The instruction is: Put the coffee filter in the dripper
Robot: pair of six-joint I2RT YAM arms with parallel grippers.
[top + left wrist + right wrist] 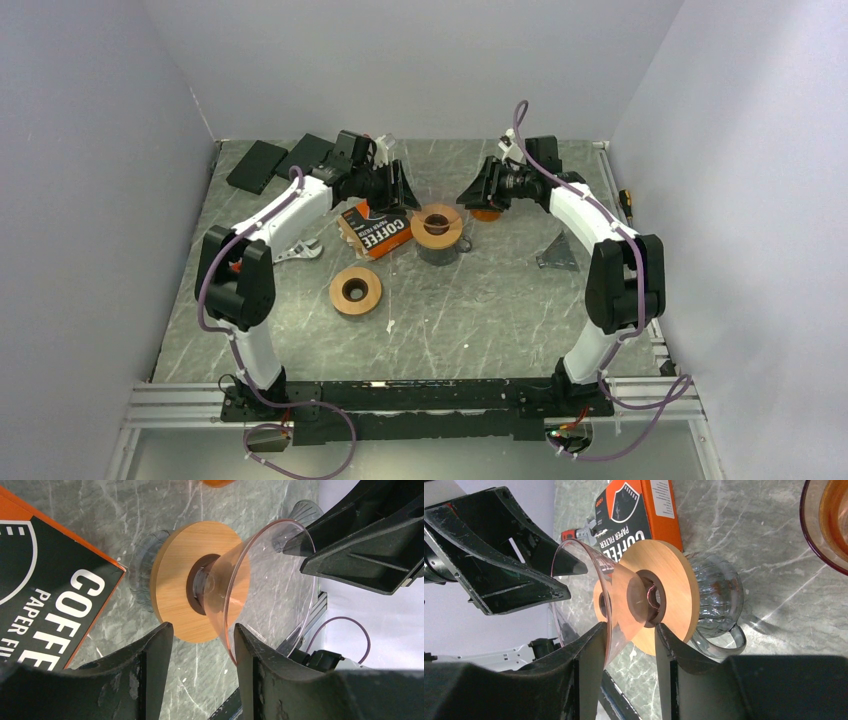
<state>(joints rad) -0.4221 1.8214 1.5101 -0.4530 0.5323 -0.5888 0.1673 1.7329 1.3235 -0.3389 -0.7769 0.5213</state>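
The dripper, a clear cone (270, 570) in a round wooden collar (437, 225), stands on a glass mug (719, 595) at the table's middle back. My left gripper (403, 190) is open beside its left side; in the left wrist view (203, 630) the cone's rim lies right by one finger (250, 650). My right gripper (472, 190) is open beside its right side; in the right wrist view (630, 627) the cone's rim (589, 580) lies against one finger. The orange-black coffee filter box (377, 230) lies left of the dripper. No loose filter shows.
A second wooden ring (356, 290) lies in front of the box. An orange glass vessel (829, 520) stands right of the dripper. A wrench (300, 250), two black pads (258, 165) and a metal triangle (558, 253) lie around.
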